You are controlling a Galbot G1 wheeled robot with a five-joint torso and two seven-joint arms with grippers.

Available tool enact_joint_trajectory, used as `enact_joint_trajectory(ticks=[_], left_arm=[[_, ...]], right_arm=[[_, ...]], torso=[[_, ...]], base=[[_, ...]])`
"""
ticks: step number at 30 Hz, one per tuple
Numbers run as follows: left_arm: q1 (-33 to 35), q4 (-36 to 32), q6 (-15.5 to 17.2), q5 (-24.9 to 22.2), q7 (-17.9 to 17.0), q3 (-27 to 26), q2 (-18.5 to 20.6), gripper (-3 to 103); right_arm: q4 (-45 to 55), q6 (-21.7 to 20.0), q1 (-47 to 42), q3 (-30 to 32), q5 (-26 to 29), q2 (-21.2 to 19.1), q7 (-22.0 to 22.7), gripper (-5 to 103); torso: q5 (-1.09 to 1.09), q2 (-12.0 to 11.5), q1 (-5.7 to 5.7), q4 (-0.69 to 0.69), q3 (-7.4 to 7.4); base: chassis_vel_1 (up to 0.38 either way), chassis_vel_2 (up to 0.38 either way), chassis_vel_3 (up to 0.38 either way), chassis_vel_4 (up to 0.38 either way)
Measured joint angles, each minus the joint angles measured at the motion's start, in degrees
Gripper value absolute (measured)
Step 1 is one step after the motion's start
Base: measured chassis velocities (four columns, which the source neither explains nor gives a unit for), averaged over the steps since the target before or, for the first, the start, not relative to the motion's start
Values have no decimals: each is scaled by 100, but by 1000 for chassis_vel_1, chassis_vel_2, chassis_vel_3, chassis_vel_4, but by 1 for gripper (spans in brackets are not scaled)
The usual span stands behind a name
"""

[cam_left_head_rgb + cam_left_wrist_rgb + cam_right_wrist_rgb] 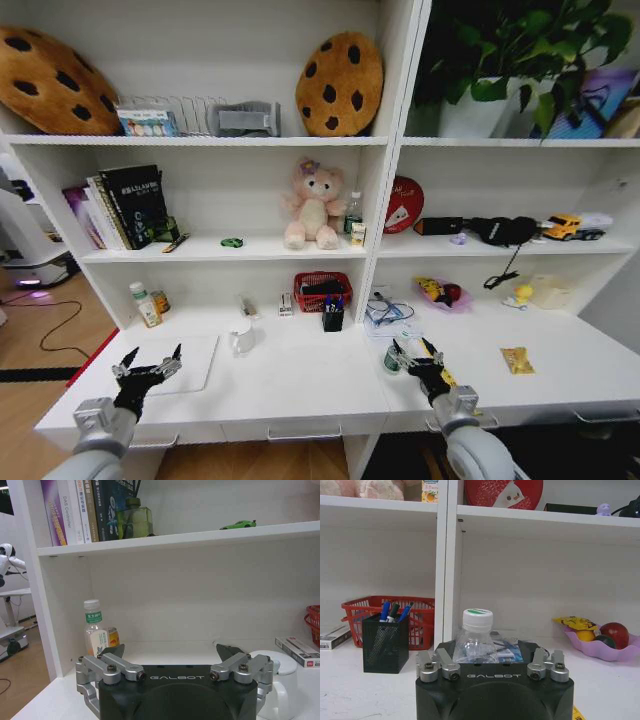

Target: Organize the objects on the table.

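Two grippers are held over the white desk [300, 385]: the left gripper [150, 368] spread and empty, the right gripper [413, 353] spread around a small clear bottle [474, 642].

Right wrist view: lower part of the clear bottle [476, 639] hidden behind the right gripper [492, 666] housing, its fingertips not discernible, so contact cannot be told; head view: same bottle [392, 360] mostly covered by that gripper [415, 356]; left wrist view: white mug [280, 682] partly masked by the left gripper [173, 656], red basket [313, 622] cut by the picture's edge; book spines [75, 510] cropped above, 'DAS Controller' readable on one; small green item [232, 242] on the shelf too small to identify.
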Motion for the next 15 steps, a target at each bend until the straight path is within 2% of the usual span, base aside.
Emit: enact_joint_trajectory(ticks=[2,3,5,6,8,11,12,15], left_arm=[[0,0,0,0,0,0,0,100],[0,0,0,0,0,0,0,100],[0,0,0,0,0,0,0,100],[0,0,0,0,0,0,0,100],[0,0,0,0,0,0,0,100],[0,0,0,0,0,0,0,100],[0,0,0,0,0,0,0,100],[0,0,0,-1,0,0,0,100]], right_arm=[[-4,38,-6,0,-4,6,-8,63],[-4,38,-6,0,-4,6,-8,63],[-4,62,-6,-7,-4,8,-17,53],[-4,62,-6,-7,-4,8,-17,53],[-15,83,5,-17,-3,11,-22,41],[-14,111,9,-17,-7,20,-25,36],[-2,130,-2,-16,-13,27,-30,27],[6,145,-9,-18,-14,38,-42,24]], torso=[[0,1,0,0,0],[0,1,0,0,0],[0,1,0,0,0],[0,1,0,0,0],[0,1,0,0,0],[-1,1,0,1,0],[-1,1,0,0,-1],[-1,1,0,1,-1]], base=[[0,0,0,0],[0,0,0,0],[0,0,0,0],[0,0,0,0],[0,0,0,0],[0,0,0,0],[0,0,0,0],[0,0,0,0]])
